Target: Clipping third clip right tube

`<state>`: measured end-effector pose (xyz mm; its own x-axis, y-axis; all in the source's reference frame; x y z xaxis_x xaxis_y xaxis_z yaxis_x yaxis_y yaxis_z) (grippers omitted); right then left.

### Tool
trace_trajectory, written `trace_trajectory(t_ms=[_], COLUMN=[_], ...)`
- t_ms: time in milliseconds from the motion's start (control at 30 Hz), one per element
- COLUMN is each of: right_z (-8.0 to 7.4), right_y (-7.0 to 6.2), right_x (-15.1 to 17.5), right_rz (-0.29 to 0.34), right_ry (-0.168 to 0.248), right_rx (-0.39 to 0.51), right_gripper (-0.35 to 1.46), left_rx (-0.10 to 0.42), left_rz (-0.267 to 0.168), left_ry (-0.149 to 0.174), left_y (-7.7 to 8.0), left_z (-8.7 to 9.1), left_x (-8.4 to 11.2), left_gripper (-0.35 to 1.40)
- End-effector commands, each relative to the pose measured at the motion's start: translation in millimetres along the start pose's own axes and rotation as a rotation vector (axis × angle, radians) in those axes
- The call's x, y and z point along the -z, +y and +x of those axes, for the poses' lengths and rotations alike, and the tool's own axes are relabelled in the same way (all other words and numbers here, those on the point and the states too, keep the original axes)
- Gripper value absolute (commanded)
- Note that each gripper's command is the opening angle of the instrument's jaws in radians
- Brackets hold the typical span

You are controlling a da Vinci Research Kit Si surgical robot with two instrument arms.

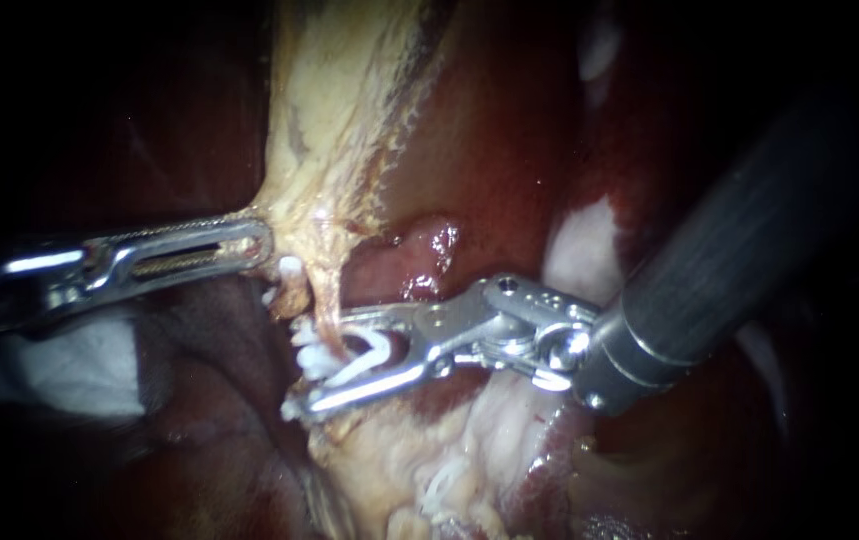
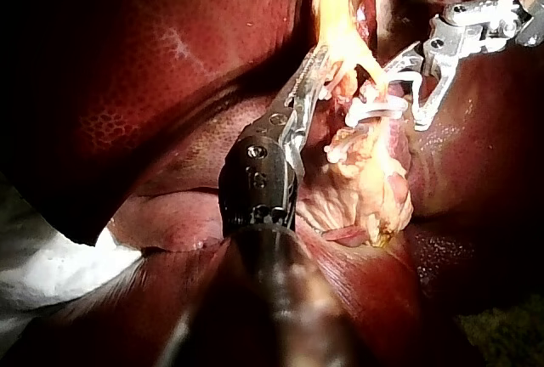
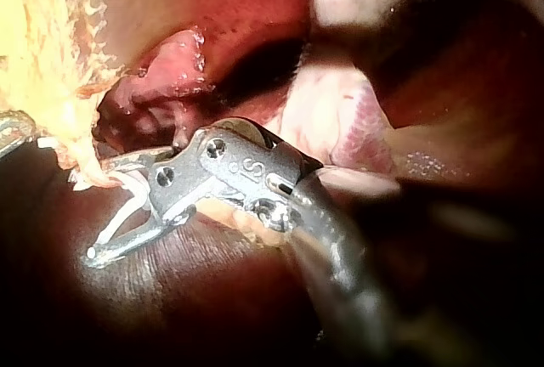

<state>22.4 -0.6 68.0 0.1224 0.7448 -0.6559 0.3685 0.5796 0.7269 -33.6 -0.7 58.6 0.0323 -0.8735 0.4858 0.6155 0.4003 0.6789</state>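
The right tool [image 1: 317, 365] pinches a white clip [image 1: 369, 350] (mouth pointing left) across the vertical tube [image 1: 327, 292]; the left tool [image 1: 261, 243] grips pale tissue [image 1: 334, 120].

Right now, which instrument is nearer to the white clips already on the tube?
Right. The right instrument, carrying an open clip, straddles the tube just beside the placed clips. The left instrument grips yellowish tissue above them, apart.

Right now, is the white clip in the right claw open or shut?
Open: the clip held by the right instrument shows its two white legs apart.
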Motion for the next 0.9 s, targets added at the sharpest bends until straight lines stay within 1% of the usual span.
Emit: trace_trajectory(t_ms=[33, 167, 267, 400, 567, 767, 900], right_z=[0.3, 1.4, 1.8, 1.9, 2.0, 2.0, 2.0], right_y=[0.0, 0.4, 0.8, 1.0, 1.1, 1.1, 1.2], right_x=[0.0, 0.3, 0.2, 0.0, -0.3, -0.4, -0.4], right_rz=[-0.004, -0.024, -0.036, -0.041, -0.040, -0.039, -0.039], right_ry=[0.005, 0.020, 0.027, 0.029, 0.041, 0.045, 0.046], right_rx=[-0.001, -0.006, -0.007, -0.008, -0.036, -0.071, -0.077], right_gripper=[0.58, 0.58, 0.58, 0.56, 0.53, 0.51, 0.44], left_rx=[-0.001, -0.001, -0.001, -0.001, -0.001, -0.001, -0.001], left_rz=[-0.001, -0.002, -0.003, -0.003, -0.003, -0.004, -0.004], left_ry=[0.000, -0.001, -0.001, -0.001, -0.002, -0.002, -0.002], left_y=[0.0, -0.1, -0.1, -0.1, -0.2, -0.2, -0.2], left_z=[0.0, 0.1, 0.1, 0.1, 0.2, 0.3, 0.3], left_x=[0.0, -0.2, -0.2, -0.2, -0.3, -0.5, -0.5], left_gripper=[-0.35, -0.35, -0.35, -0.35, -0.35, -0.35, -0.35])
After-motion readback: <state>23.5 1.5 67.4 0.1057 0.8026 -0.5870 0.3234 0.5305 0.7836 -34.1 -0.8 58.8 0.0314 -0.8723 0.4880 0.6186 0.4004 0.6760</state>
